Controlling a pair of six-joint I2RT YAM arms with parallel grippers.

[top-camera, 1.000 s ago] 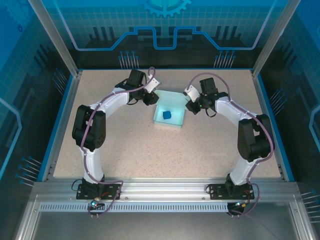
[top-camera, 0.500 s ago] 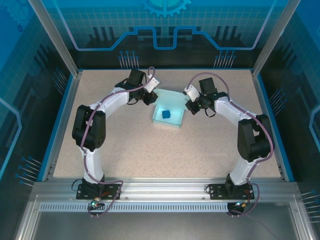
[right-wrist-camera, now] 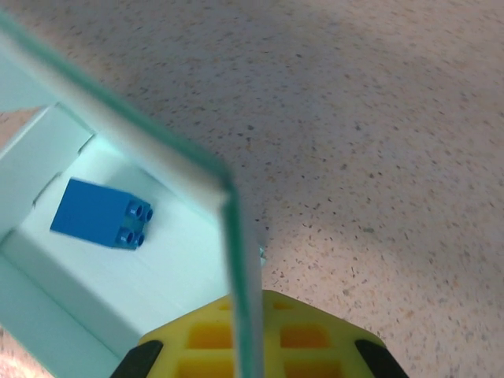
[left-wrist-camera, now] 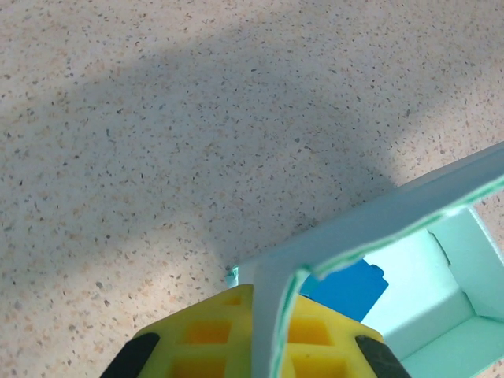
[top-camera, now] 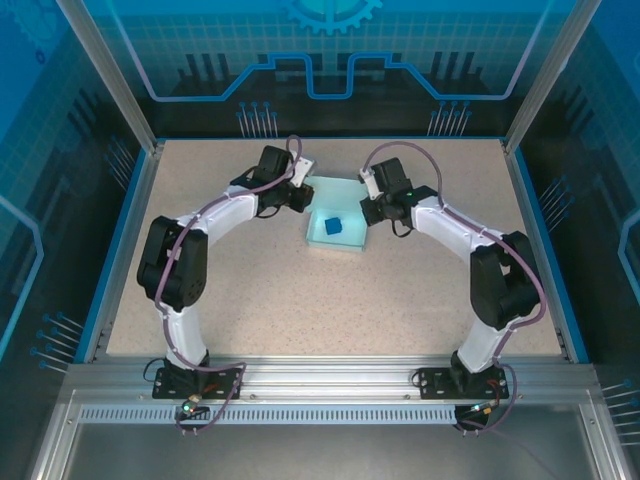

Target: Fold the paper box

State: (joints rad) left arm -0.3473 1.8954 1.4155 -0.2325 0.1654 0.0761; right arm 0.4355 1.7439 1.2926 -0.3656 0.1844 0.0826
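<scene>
Left end effector (left-wrist-camera: 268, 335) is clamped shut on a raised side flap of the paper box (left-wrist-camera: 441, 260). The thin card edge is pinched between its yellow pads (left-wrist-camera: 209, 339) at the bottom of the left wrist view. Right end effector (right-wrist-camera: 250, 335) is closed just as tightly on the opposite flap, and that flap's green-tinged edge rises from between its own pads.

Just past each grip lies the box's open tray, pale cyan with low walls folded up. A small blue brick (right-wrist-camera: 98, 213) rests on the tray floor, with studs showing on one end. Beyond the tray the speckled desk (left-wrist-camera: 157, 118) spreads out, partly in shadow.

From above, the arm bases (top-camera: 195, 378) sit at the desk's near edge. Both arms bow outward, then curve in to meet at the box. It stands in the far half of the desk, about midway across, with one end effector on either side. Behind it rise the blue panels (top-camera: 330, 60) of the enclosure.
</scene>
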